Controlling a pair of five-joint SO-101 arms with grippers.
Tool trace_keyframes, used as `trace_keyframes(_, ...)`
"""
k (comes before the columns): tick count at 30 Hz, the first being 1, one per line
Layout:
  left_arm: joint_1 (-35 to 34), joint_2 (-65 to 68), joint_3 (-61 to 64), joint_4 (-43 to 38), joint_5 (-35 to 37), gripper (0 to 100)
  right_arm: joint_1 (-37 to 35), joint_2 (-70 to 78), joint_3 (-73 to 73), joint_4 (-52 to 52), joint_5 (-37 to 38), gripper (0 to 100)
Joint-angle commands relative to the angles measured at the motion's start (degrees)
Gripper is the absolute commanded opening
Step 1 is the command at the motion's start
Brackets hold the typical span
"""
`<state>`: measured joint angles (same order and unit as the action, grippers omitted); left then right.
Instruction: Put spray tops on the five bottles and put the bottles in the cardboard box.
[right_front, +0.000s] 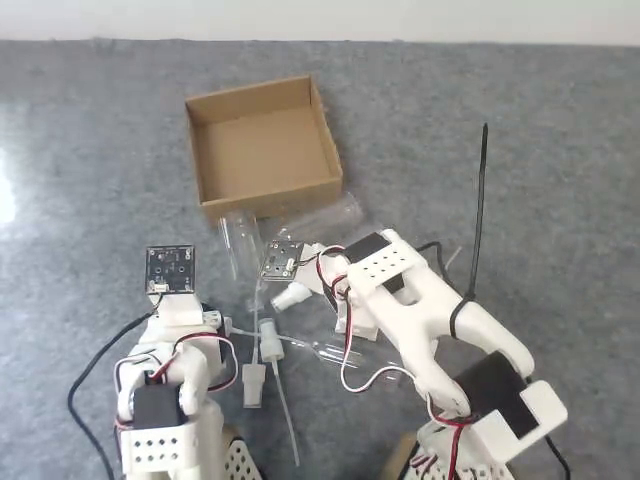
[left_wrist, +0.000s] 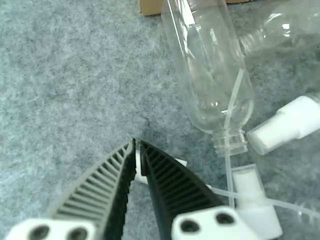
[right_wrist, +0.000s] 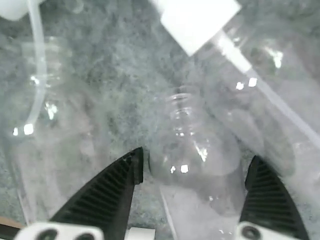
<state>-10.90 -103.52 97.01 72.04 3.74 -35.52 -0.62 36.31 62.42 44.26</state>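
Cardboard box stands empty, the clear bottles lying loose just beside it; the right gripper is spread wide astride one bottle, evidently to seize it, while the left gripper is pinched shut on nothing, beside a white spray-top part.

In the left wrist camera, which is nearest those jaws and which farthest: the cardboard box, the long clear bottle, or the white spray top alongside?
From the left gripper:
1. White spray top, lying alongside the jaws.
2. Clear bottle, just ahead, neck toward the gripper.
3. Cardboard box, beyond the bottle's far end.
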Motion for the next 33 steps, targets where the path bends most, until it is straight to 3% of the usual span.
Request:
trace_keyframes(1, 0.1, -0.9, -0.5, 0.4, -0.4, 1, -0.6, -3.8, -3.2, -0.7, 0.4, 29.6)
trace_keyframes(10, 0.1, -0.9, -0.5, 0.4, -0.4, 1, -4.5, -3.9, -3.3, -1.5, -0.5, 29.6)
trace_keyframes(25, 0.1, -0.9, -0.5, 0.4, -0.4, 1, -1.9, -3.9, -3.2, -2.1, -2.8, 29.5)
trace_keyframes(33, 0.1, -0.9, -0.5, 0.4, -0.4, 1, 0.6, -3.9, -3.2, -2.5, -3.1, 9.7)
